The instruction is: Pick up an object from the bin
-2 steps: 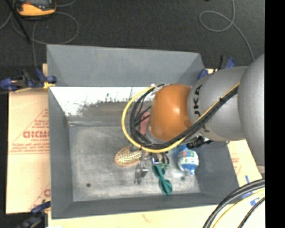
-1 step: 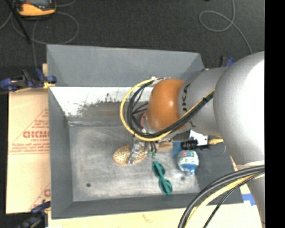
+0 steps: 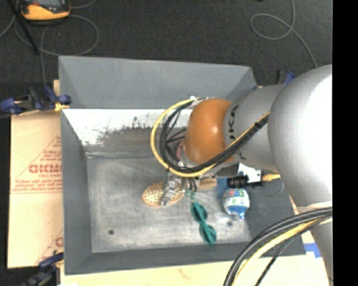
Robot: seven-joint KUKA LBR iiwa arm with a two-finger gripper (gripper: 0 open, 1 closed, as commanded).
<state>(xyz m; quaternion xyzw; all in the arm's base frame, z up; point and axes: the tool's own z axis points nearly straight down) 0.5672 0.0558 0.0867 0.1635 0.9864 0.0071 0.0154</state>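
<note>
Dark carpet-like floor (image 3: 140, 28) being shown across upper part of view. Thin cables (image 3: 274, 37) being left in loose loops on it, top right and top left. Orange-and-black device (image 3: 45, 8) being cropped at top-left corner.

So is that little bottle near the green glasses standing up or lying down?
Lying down: the bottle rests lengthwise on the bin floor, beside the green glasses.
</note>
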